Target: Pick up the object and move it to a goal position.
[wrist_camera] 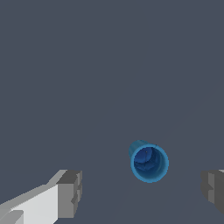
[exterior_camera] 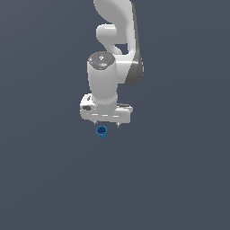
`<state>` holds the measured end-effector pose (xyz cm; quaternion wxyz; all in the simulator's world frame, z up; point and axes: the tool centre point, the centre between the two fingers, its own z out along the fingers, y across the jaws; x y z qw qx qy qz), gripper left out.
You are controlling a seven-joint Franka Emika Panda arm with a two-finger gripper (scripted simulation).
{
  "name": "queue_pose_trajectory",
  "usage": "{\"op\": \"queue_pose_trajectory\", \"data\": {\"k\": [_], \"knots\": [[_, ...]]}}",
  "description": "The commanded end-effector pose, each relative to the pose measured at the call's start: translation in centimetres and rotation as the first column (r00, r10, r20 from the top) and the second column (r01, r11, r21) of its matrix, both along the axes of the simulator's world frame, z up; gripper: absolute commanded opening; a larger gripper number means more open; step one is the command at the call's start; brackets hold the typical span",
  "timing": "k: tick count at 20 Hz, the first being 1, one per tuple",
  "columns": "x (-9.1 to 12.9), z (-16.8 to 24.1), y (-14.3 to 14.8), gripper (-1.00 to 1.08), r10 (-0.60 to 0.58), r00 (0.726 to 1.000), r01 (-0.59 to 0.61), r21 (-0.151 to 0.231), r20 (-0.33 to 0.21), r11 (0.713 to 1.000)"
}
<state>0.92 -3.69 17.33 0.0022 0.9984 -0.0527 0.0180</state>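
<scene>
The small blue cup [exterior_camera: 102,132] stands upright on the dark grey floor, its open mouth facing up. In the exterior view it sits just below the white gripper [exterior_camera: 107,123], slightly toward the exterior view's left of the point midway between the fingertips. In the wrist view the cup [wrist_camera: 149,162] shows from above, with its darker blue inside visible. It lies between the two grey fingers [wrist_camera: 70,193], apart from both. The gripper [wrist_camera: 142,192] is open and empty, above the cup.
The white arm [exterior_camera: 114,49] rises behind the gripper toward the top of the exterior view. The floor [exterior_camera: 179,179] is plain dark grey all around, with nothing else on it.
</scene>
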Motion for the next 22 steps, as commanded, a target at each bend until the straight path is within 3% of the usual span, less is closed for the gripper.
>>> {"op": "queue_pose_trajectory", "data": {"k": [1,12,22], "knots": [[0.0,0.0,0.0,1.00,0.000,1.000,0.000,0.000,0.000,1.000],[0.6,1.9,-1.8,1.00,0.023,0.999,-0.022,-0.020,0.033,1.000],[0.3,0.9,-1.9,1.00,0.059,0.998,-0.059,-0.021,0.025,0.998]]}}
